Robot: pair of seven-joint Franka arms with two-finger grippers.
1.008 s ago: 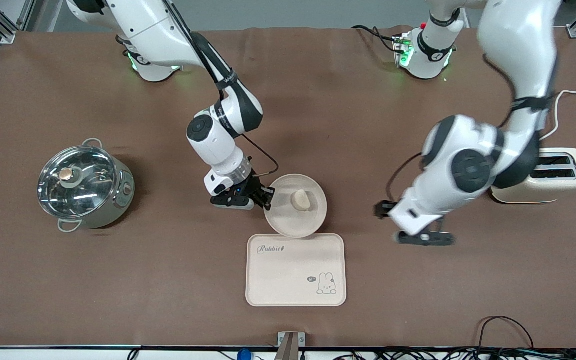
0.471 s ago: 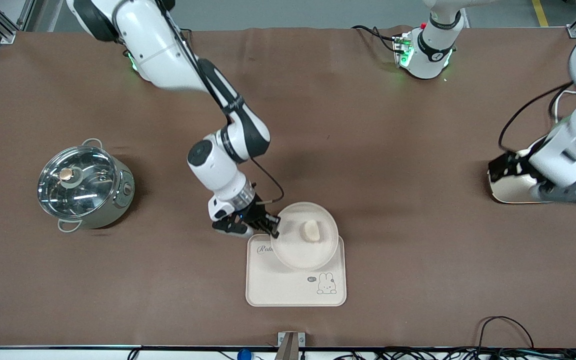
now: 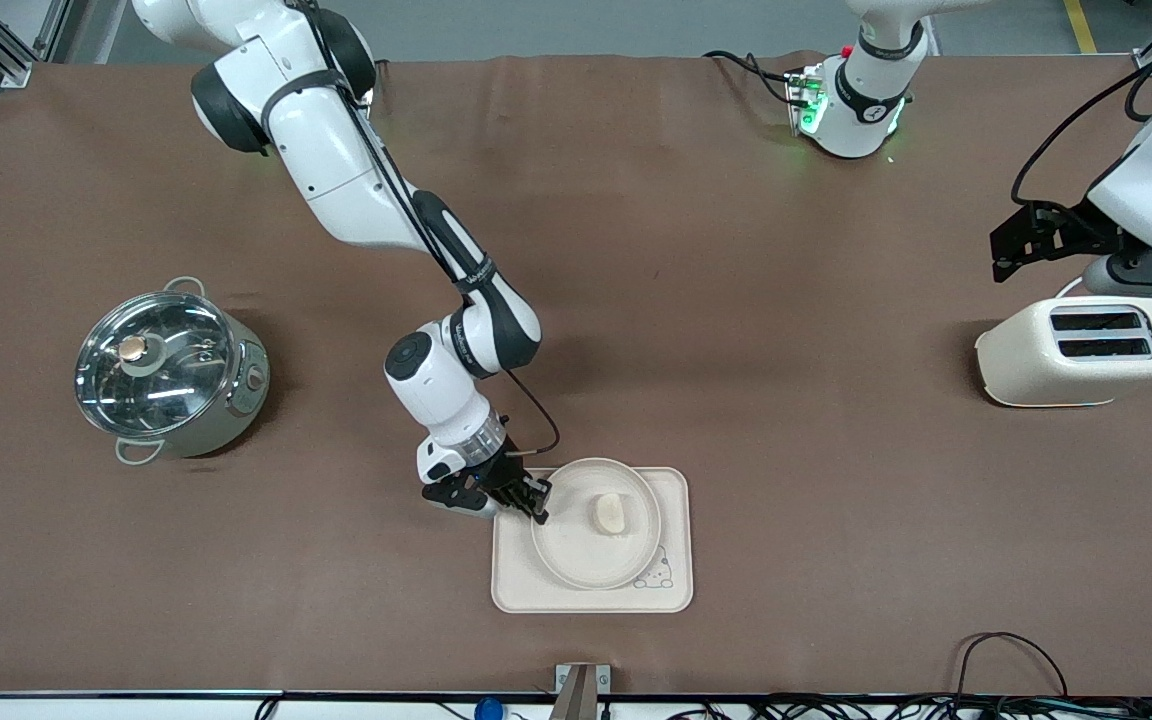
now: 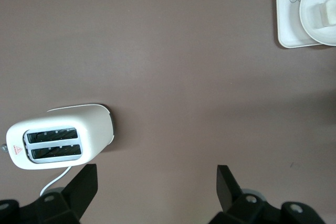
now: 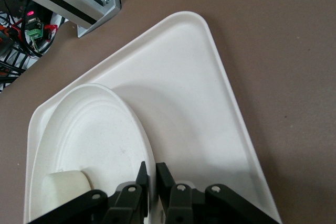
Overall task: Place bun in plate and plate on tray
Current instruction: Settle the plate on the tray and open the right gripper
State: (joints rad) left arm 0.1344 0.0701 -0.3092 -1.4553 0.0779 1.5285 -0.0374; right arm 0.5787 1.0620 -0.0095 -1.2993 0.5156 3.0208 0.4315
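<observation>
Two claws share this worktop (image 3: 736, 300), but only your right claw (image 3: 539, 503) is working: it pinches the rim of the plate (image 3: 576, 560) on the edge toward the right arm's end, one finger inside the rim and one outside, as the right wrist view shows. The plate sits over the tray (image 3: 671, 590), covering nearly half of it, with the bun (image 3: 609, 513) lying in the plate on the part farther from the front camera. Whether the plate rests flat or hangs just above the tray, you cannot tell from here. The coming move looks like a release and a straight lift, since the claw stands at the plate's edge. Your left claw (image 4: 156, 184) waits, spread wide, high over the toaster (image 3: 1081, 350) at the left arm's end. The lidded pot (image 3: 168, 375) stands well apart, in nobody's way.
</observation>
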